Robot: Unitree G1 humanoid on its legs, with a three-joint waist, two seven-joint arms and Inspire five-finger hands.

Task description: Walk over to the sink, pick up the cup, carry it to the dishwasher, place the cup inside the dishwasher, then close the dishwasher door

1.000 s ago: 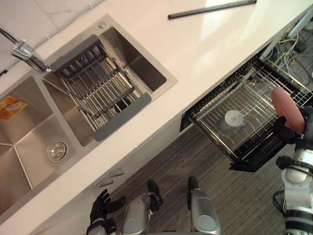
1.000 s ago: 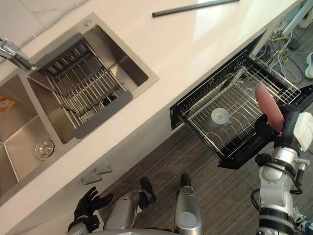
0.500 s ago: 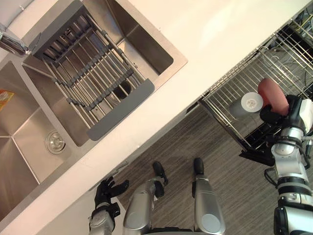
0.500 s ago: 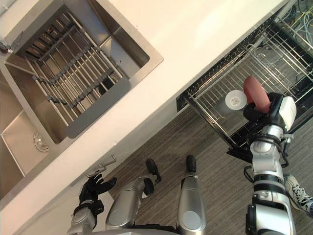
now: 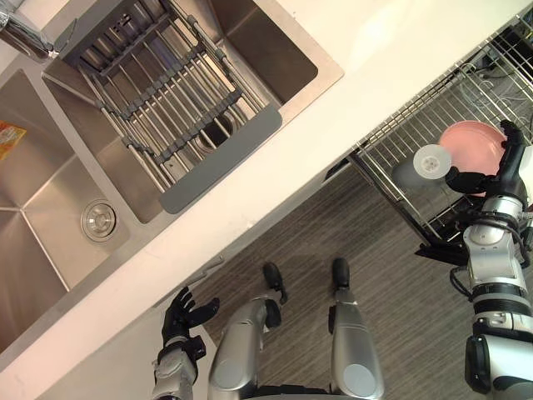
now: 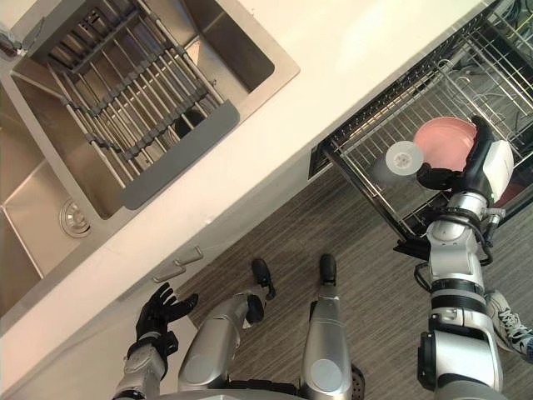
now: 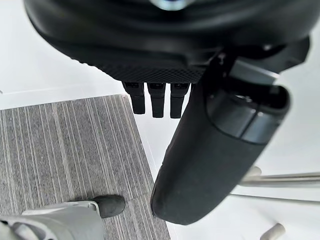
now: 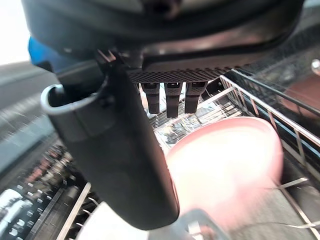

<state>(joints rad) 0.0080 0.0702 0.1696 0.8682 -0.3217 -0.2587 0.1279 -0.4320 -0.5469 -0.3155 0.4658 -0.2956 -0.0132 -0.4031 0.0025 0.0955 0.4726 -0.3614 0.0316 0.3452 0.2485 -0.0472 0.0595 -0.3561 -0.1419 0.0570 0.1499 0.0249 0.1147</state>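
Observation:
A pink bowl [image 5: 466, 143] lies in the pulled-out wire rack [image 5: 385, 142] of the dishwasher, next to a pale grey cup [image 5: 420, 164] on its side. My right hand [image 5: 502, 167] is right beside the pink bowl, open, its fingers straight along the bowl's far edge and its thumb below it. In the right wrist view the fingers [image 8: 172, 100] point straight, with the pink bowl [image 8: 230, 165] just past them among the wires. My left hand [image 5: 183, 312] hangs open low by the cabinet front, holding nothing, its fingers [image 7: 156, 100] straight.
The white counter [image 5: 400, 50] runs above the rack. To the left, a steel double sink [image 5: 50, 208] holds a grey folding drain rack [image 5: 166, 108]. The dark dishwasher door edge [image 5: 441, 250] juts out under the rack. A person's shoe [image 6: 510, 329] is on the striped floor at right.
The camera has swung. My right hand has gone from curled round the pink bowl to open, and the bowl now lies in the rack beside the grey cup. The left hand is unchanged.

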